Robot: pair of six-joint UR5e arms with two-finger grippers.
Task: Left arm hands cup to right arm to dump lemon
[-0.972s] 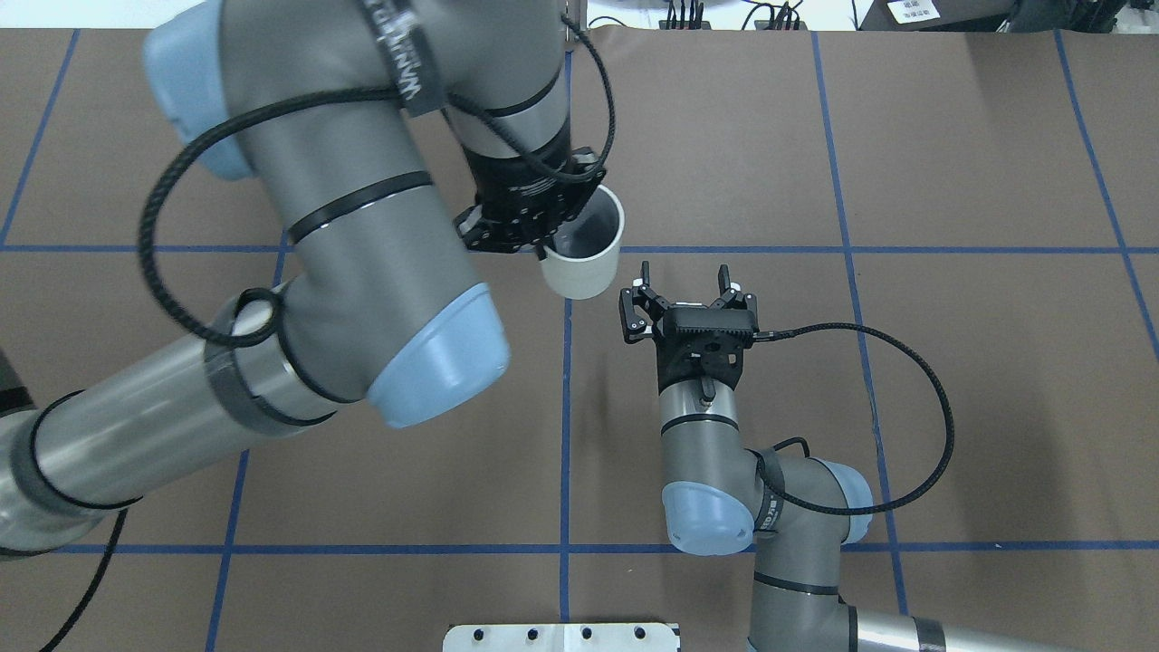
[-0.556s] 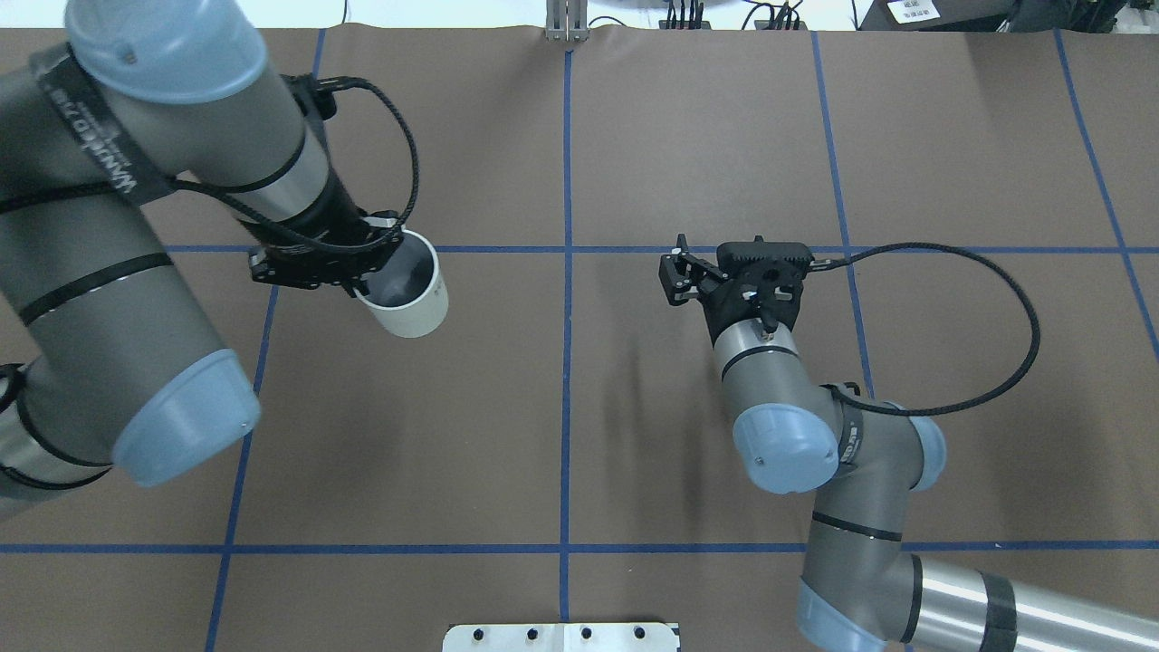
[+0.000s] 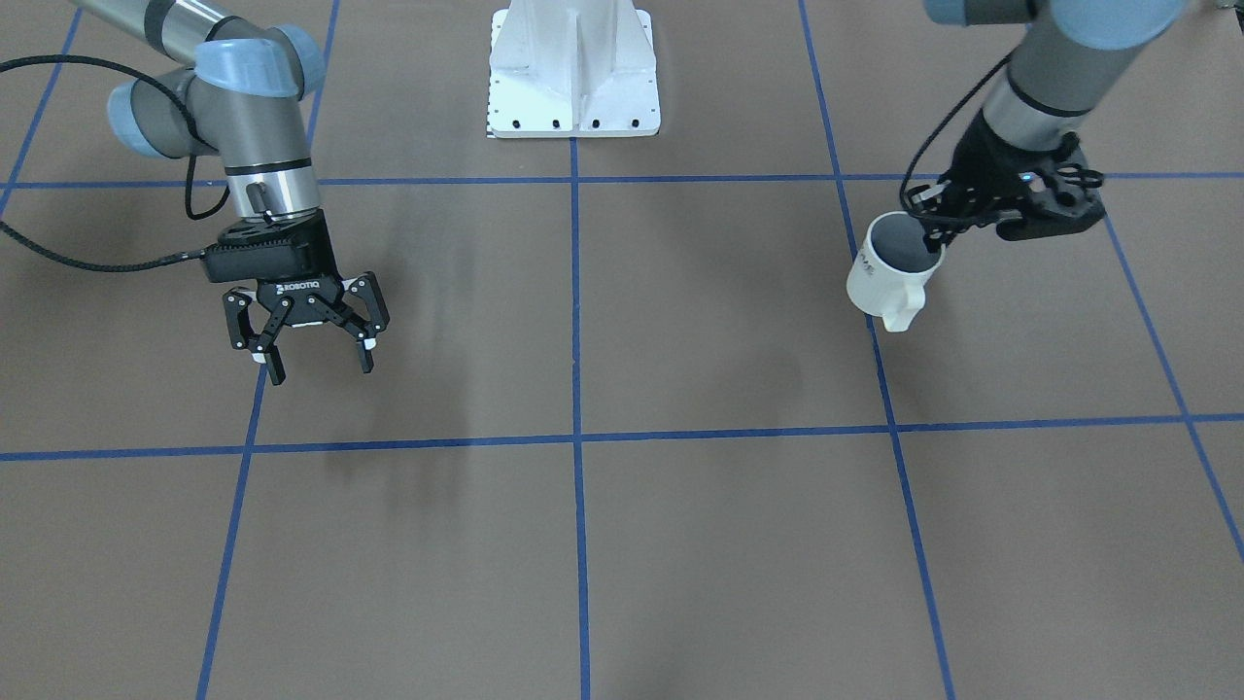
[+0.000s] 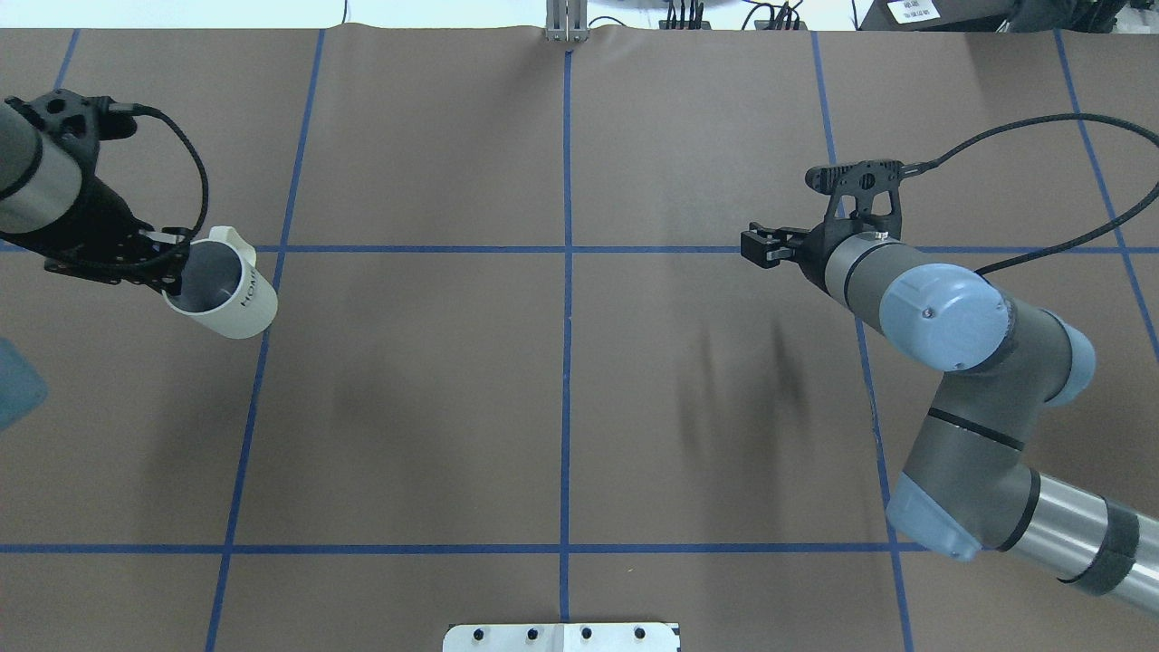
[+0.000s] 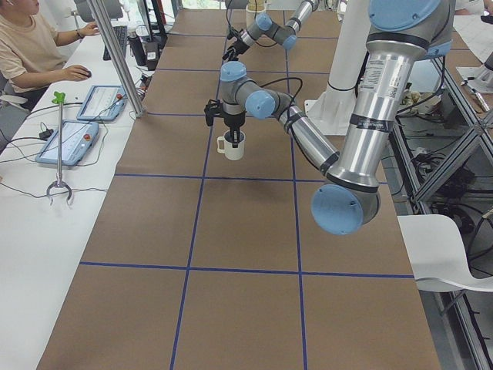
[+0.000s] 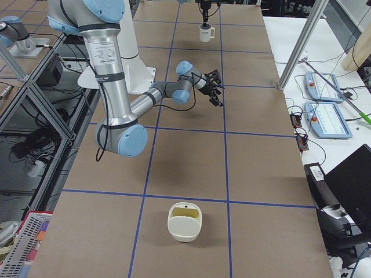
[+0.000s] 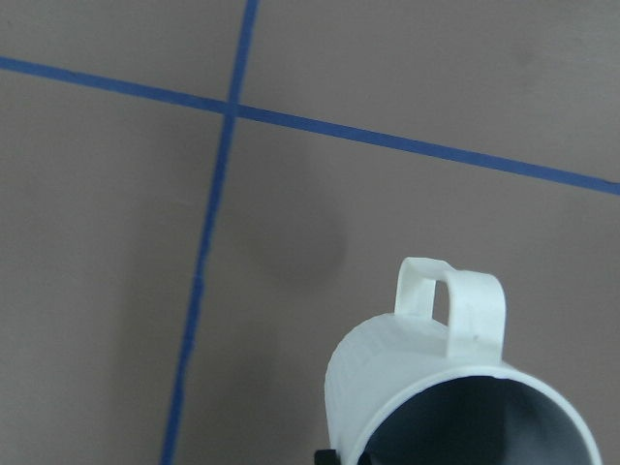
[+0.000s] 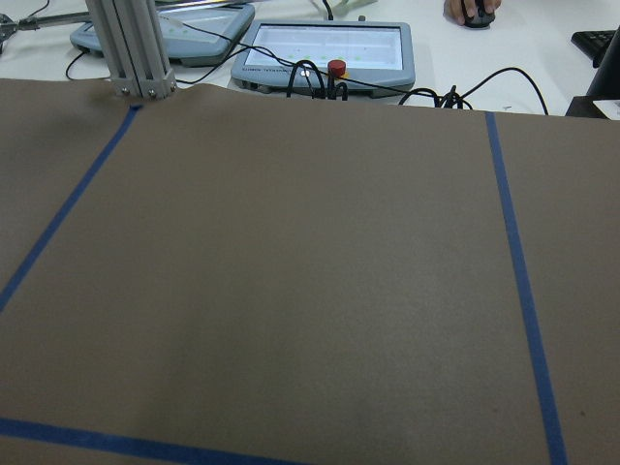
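The white cup hangs upright well above the table at the far left of the overhead view, its handle pointing away from the robot. My left gripper is shut on its rim. The cup also shows in the front view, held by the left gripper, and in the left wrist view. Its inside looks dark grey. The lemon shows in no view. My right gripper is open and empty, far from the cup, and also shows in the overhead view.
The white robot base plate sits at mid-table on the robot's side. A cream container stands on the table near the robot's right end. A metal post and a control tablet stand beyond the table's far edge.
The left arm has swung the cup from the table's middle to the far left, still gripped. The right arm has pulled away to the right, gripper still open.
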